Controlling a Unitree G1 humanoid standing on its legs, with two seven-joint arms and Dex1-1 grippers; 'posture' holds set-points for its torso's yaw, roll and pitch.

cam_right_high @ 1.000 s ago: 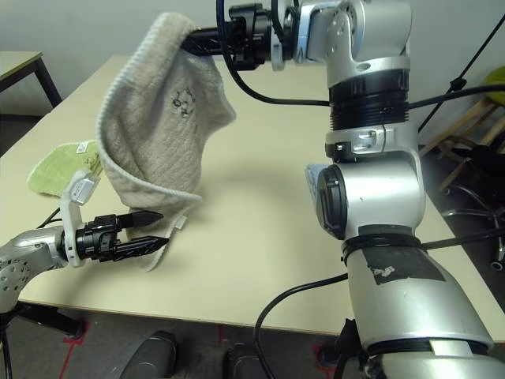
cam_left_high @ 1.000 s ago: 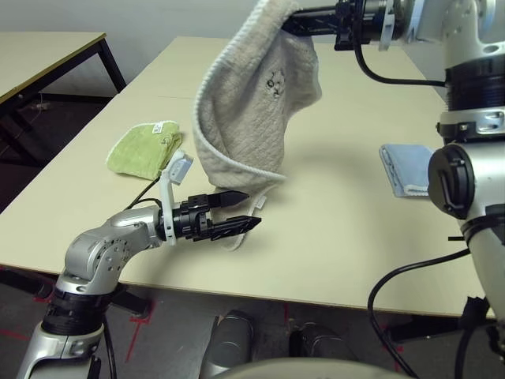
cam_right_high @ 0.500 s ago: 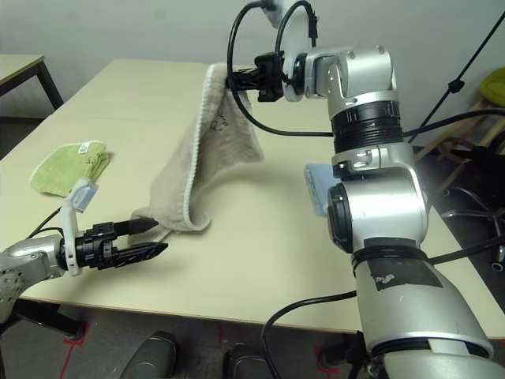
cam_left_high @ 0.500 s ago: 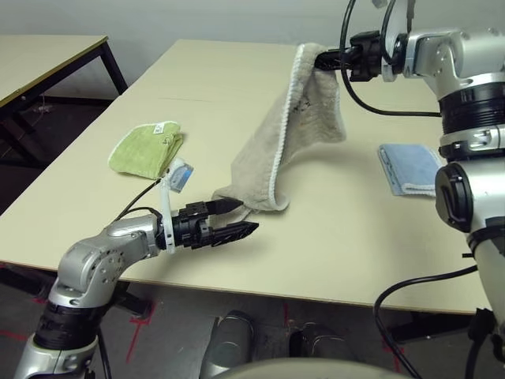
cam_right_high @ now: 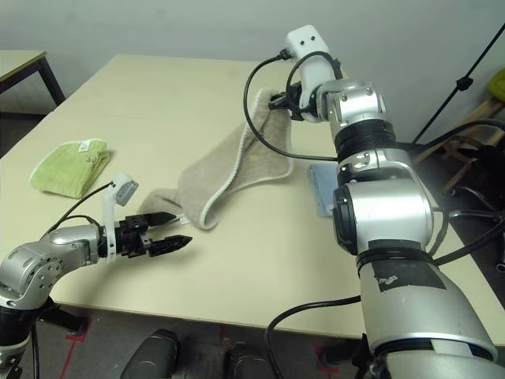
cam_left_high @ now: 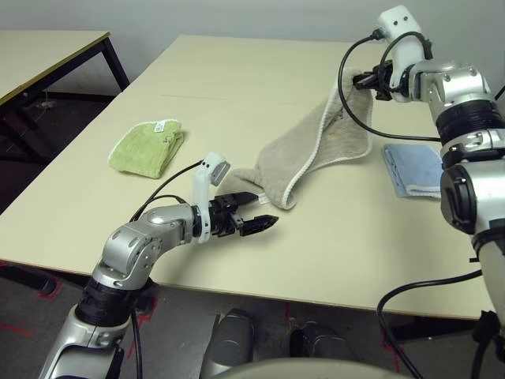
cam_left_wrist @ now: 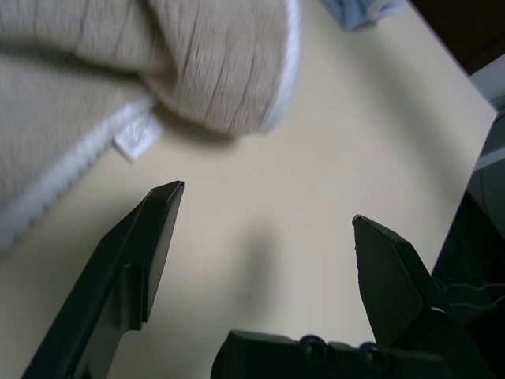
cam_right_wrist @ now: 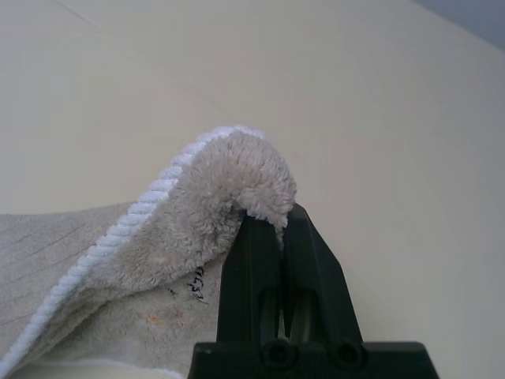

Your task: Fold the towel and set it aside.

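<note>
Lowered since a second ago, the towel (cam_left_high: 316, 150) now lies draped across the desk (cam_left_high: 237, 79), one corner still raised. Right gripper (cam_right_wrist: 272, 237) stays clamped on that corner. Left gripper (cam_left_high: 254, 212) hovers wide open just beside the towel's near end and white tag (cam_left_wrist: 136, 139).

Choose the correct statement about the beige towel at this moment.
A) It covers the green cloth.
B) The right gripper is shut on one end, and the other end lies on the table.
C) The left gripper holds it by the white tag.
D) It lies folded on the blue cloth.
B: the right gripper is shut on the towel, and the far end lies on the table by the open left gripper.
</note>
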